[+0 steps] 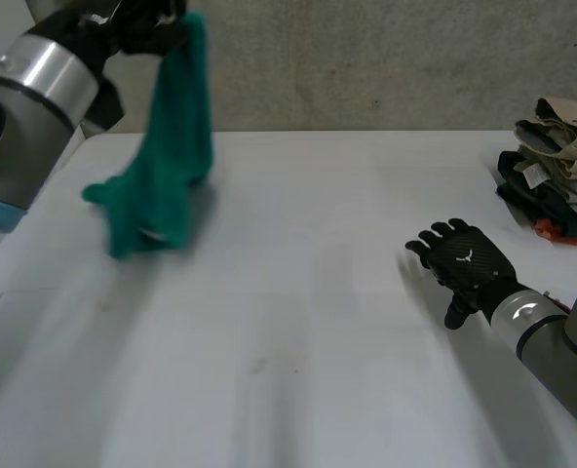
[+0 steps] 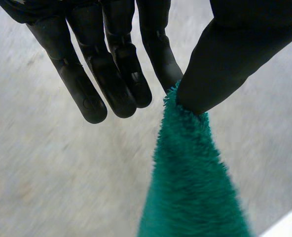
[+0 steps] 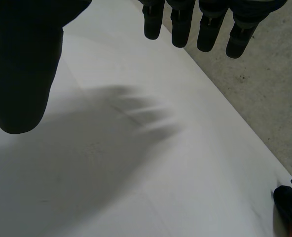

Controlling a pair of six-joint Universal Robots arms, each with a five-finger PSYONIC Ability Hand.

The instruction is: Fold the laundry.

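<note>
left hand (image 2: 230, 59) pinches fuzzy green towel (image 1: 167, 161) at its top, thumb against finger; soft, light, droops limp. right hand (image 1: 467, 265) spread, free to take a lower corner.

Head camera sits behind and between my arms, looking down over the white table (image 1: 298, 322) from well back. Left wrist camera looks along my left hand (image 2: 235, 49), very close, green cloth (image 2: 190, 187) at my fingertips; head view shares both. Right wrist camera looks along my right hand (image 3: 22, 64), close, table beyond my fingertips, shared too.
</note>
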